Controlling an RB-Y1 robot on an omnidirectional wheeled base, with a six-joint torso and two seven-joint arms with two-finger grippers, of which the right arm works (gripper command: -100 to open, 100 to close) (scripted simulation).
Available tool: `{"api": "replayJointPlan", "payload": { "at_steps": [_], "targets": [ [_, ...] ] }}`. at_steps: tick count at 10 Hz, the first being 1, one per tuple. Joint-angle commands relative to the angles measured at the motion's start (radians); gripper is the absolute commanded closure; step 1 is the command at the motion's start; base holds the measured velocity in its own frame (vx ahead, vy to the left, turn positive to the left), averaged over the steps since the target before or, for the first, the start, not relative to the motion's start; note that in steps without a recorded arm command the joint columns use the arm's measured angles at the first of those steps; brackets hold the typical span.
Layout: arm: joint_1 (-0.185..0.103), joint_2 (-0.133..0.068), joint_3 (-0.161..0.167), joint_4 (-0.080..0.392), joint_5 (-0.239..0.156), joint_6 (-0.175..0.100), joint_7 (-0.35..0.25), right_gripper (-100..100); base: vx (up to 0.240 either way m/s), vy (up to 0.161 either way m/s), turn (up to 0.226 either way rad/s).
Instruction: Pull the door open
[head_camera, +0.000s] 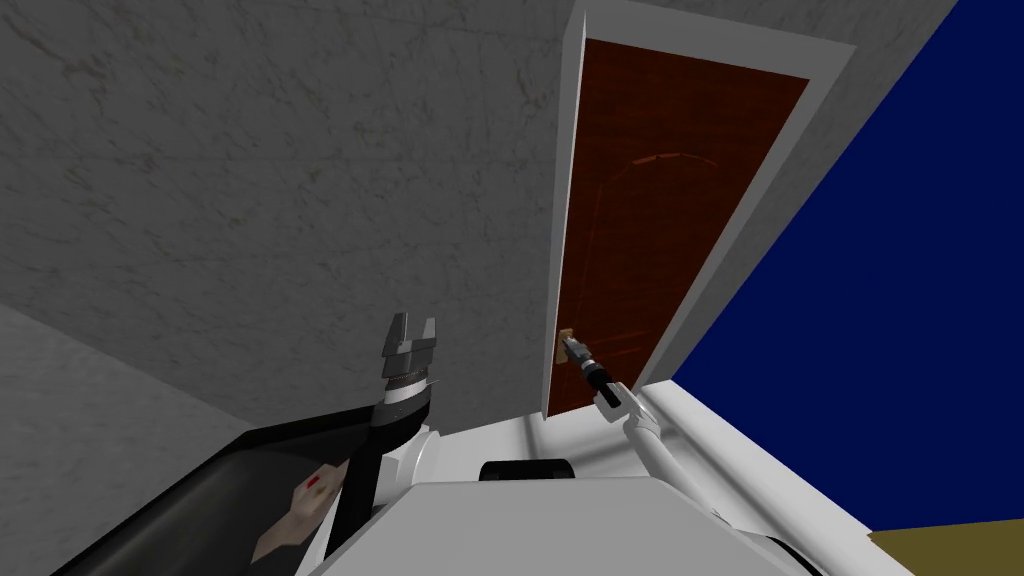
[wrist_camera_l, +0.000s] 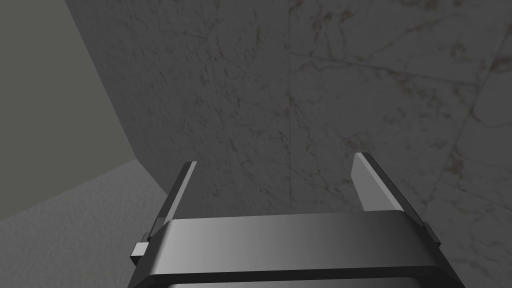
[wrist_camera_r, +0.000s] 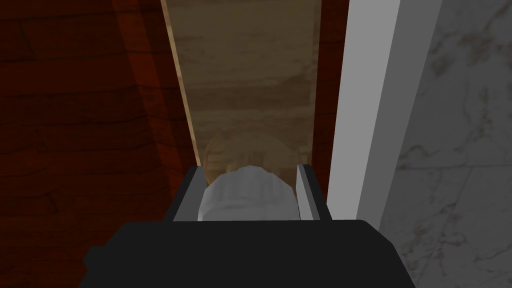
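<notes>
Right wrist view has the right gripper (wrist_camera_r: 250, 172) clamped on the pale round doorknob (wrist_camera_r: 245, 197) of the dark red door (wrist_camera_r: 75, 125) beside its white frame (wrist_camera_r: 370, 100), so I'd pull straight back, then follow the hinge arc, with the left gripper (head_camera: 411, 330) spread wide and empty.

One dark red door (head_camera: 660, 200), one grey knob (wrist_camera_r: 247, 196), one tan plate (wrist_camera_r: 250, 75), and two hands: left hand (head_camera: 413, 330), right hand (head_camera: 569, 344).
</notes>
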Motion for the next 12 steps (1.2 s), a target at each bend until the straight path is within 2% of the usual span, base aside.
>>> {"api": "replayJointPlan", "payload": {
  "at_steps": [1,2,3,7,11,12],
  "targets": [
    [0.0,0.002,0.001,-0.001,0.0,-0.002,-0.001,100,-0.01,0.001,-0.007],
    [0.0,0.002,0.001,-0.001,0.0,-0.002,-0.001,100,0.0,0.0,0.0],
    [-0.001,-0.002,0.004,0.005,-0.023,0.0,-0.036,100,-0.024,-0.023,0.059],
    [-0.008,-0.007,0.014,0.014,-0.077,0.0,-0.117,100,-0.046,-0.034,0.07],
    [-0.017,-0.015,0.029,0.028,-0.158,-0.001,-0.228,100,-0.054,-0.038,0.09],
    [-0.017,-0.015,0.029,0.028,-0.158,-0.001,-0.235,100,-0.044,-0.029,0.039]
  ]
}}
